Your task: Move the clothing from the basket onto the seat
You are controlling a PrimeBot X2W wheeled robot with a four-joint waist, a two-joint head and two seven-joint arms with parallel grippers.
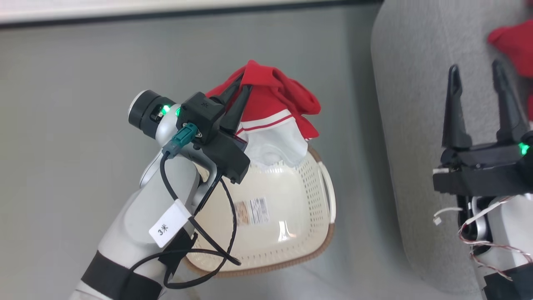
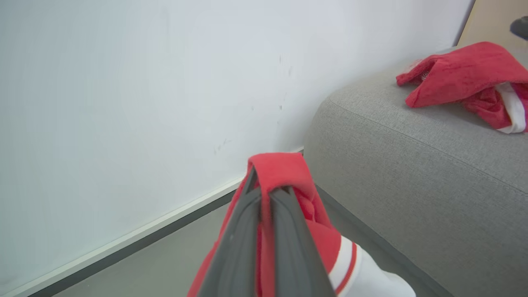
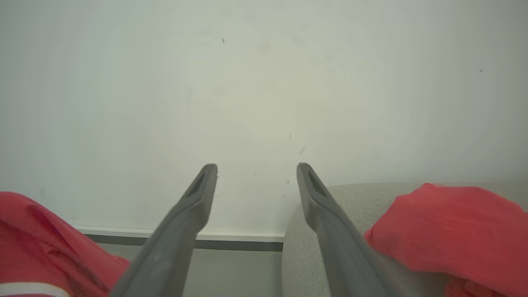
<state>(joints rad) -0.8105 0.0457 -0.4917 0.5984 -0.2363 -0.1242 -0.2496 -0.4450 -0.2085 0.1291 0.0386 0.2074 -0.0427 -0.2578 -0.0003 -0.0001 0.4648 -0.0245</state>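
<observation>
Left gripper (image 1: 245, 81) hangs over the far end of the basket (image 1: 310, 183); jaws pressed together, pinching a fold of the held garment (image 1: 283, 96); in the left wrist view the red cloth loops over the fingertips (image 2: 251, 185) and hangs down both sides.

Held garment: red with white trim and a white panel; bunched, hanging above the basket's far rim; the lowest white part overlaps that rim in the head view; cannot tell whether it touches or has cleared it.

Basket: on the grey floor (image 1: 83, 125); its inside bottom shows bare plastic and 1 printed label (image 1: 252, 211); no other cloth seen in the part not hidden by the left arm.

Right gripper (image 1: 474, 68): to the basket's right, jaws spread wide, nothing between them; it hovers over the seat (image 1: 416, 104).

Seat: just right of the basket, a strip of floor between them; second garment (image 1: 514, 41) lies on its top, right of the basket and beyond it, crumpled.

Beyond the basket: pale wall (image 2: 123, 82) with a dark skirting line.

Progress, as judged: 1 of 2 garments is placed; the other is gripped and up but not yet over the seat; left to do: carry it rightward from the basket, clear the rim, set it on the cushion, let go.
</observation>
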